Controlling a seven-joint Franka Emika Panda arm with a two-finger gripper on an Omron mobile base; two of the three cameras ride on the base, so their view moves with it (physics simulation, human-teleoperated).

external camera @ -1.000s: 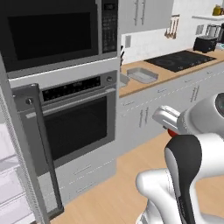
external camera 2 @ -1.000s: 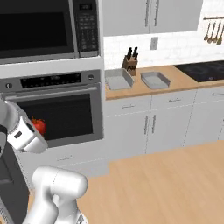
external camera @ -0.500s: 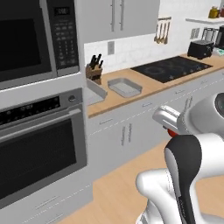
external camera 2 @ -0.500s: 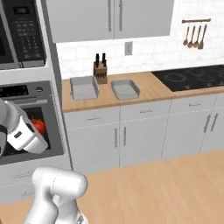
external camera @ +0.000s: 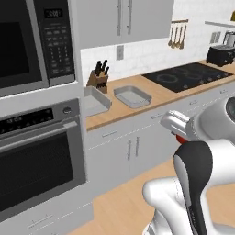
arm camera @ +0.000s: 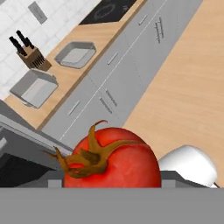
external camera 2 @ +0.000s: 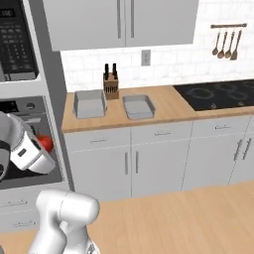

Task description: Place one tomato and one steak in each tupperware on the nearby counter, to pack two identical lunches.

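The tomato (arm camera: pixel 114 159) is smooth and shiny red, with a dull brown, dry-looking stem on top. The counter (external camera 2: pixel 168 106) looks like light wood, smooth and not shiny. The two tupperware (external camera 2: pixel 138 107) boxes look like plain grey plastic, dull and smooth. The knife block (external camera 2: pixel 111 88) looks like brown wood with black handles. The stovetop (external camera 2: pixel 218 94) is black and glassy. The drawer fronts (external camera 2: pixel 161 134) are flat pale grey with thin metal handles. The floor (external camera 2: pixel 188 218) looks like smooth light wood.
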